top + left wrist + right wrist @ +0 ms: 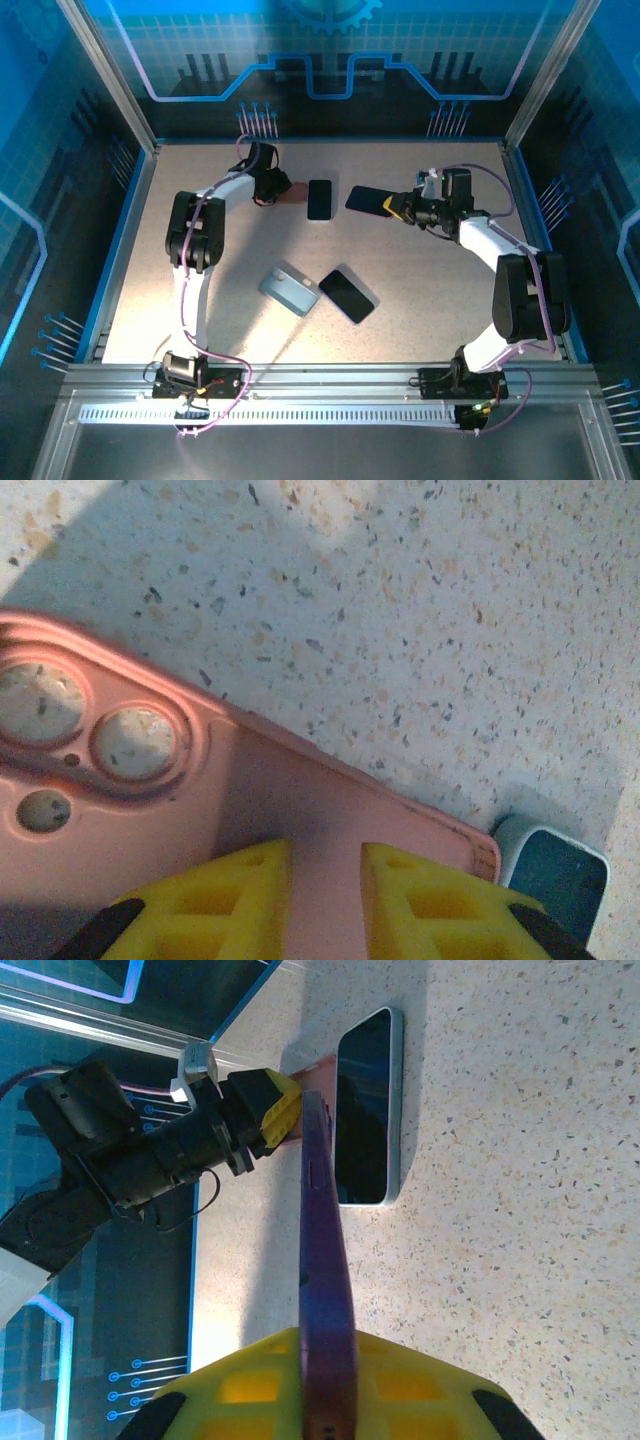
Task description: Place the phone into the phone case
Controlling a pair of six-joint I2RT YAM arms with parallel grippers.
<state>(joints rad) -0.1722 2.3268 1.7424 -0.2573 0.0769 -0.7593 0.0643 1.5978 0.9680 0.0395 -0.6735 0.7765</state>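
The right pincer (326, 1360) is clamped across the flat faces of a purple phone (322, 1240). We see the phone edge-on, held over the counter (520, 1210) toward the far edge, right of the middle. The left pincer (327, 865) stands over a pink case (300, 790) near the far edge, left of the middle. Its yellow fingers (230, 900) sit close together with a narrow gap, and we cannot tell whether they grip the case or merely press on it. Just beside the case, on its right, a second phone (365, 1110) lies flat, screen up.

We judge three risks:
- The held phone is slightly tilted, so it may enter crooked and ride up on the rim.
- If the case is only lightly held, it may slide on the smooth counter when pushed.
- The flat phone leaves little room on that side and may be knocked.

The case looks soft and matte, with a raised rim and three round camera holes. The purple phone is thin, hard and round-edged. The fingers are blocky wedges. The counter is pale and speckled like stone.
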